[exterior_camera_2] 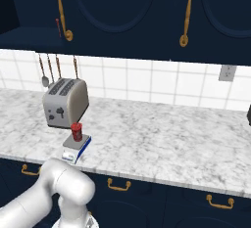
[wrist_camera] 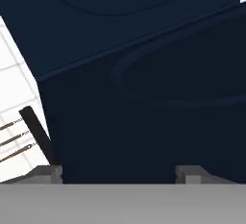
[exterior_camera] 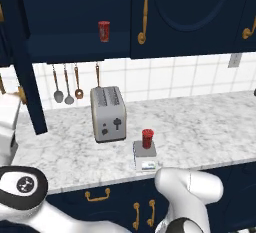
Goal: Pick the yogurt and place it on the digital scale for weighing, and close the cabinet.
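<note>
The yogurt [exterior_camera: 147,138] [exterior_camera_2: 76,131], a small red cup, stands upright on the digital scale [exterior_camera: 145,161] [exterior_camera_2: 78,149] near the counter's front edge, right of the toaster. The cabinet [exterior_camera: 75,12] is open on the left. Its left door [exterior_camera: 27,84] swings out towards me, seen edge-on, and a second red cup [exterior_camera: 103,31] sits on its shelf. In the hand view my gripper [wrist_camera: 119,174] is close up against a navy arched door panel [wrist_camera: 153,74]. Its fingertips [wrist_camera: 48,172] stand wide apart with nothing between them.
A silver two-slot toaster [exterior_camera: 108,113] [exterior_camera_2: 65,102] stands behind the scale. Utensils [exterior_camera: 68,84] hang on the white tiled wall. More closed wall cabinet doors with brass handles [exterior_camera: 143,12] [exterior_camera_2: 186,14] run to the right. Lower navy cupboards [exterior_camera: 115,202] lie under the marble counter [exterior_camera: 200,127].
</note>
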Tool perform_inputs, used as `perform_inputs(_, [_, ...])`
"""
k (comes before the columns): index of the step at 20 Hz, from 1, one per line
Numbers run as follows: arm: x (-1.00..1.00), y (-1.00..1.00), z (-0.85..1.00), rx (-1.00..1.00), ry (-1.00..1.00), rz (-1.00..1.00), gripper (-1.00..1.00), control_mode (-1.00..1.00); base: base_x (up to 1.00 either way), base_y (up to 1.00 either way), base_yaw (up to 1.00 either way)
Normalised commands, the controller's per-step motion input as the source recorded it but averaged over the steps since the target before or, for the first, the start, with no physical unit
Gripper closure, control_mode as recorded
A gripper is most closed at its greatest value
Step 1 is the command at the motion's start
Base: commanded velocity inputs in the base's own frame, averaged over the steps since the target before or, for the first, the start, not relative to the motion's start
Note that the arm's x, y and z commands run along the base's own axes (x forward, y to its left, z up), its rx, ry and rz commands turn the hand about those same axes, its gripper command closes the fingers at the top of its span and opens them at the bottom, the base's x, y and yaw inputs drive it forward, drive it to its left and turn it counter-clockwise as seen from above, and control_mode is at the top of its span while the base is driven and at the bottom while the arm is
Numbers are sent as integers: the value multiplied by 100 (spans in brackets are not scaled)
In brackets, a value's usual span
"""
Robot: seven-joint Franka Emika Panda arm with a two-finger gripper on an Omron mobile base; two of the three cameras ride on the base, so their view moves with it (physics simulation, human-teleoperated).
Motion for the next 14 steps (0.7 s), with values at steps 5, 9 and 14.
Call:
perform_inputs(5, [100,-100,2,34,15,0,-100,-100,0,0,0])
perform_inputs(9, [100,-100,0,40,3,0,-100,-100,0,0,0])
perform_inputs(14, [100,-100,0,40,7,0,-100,-100,0,0,0])
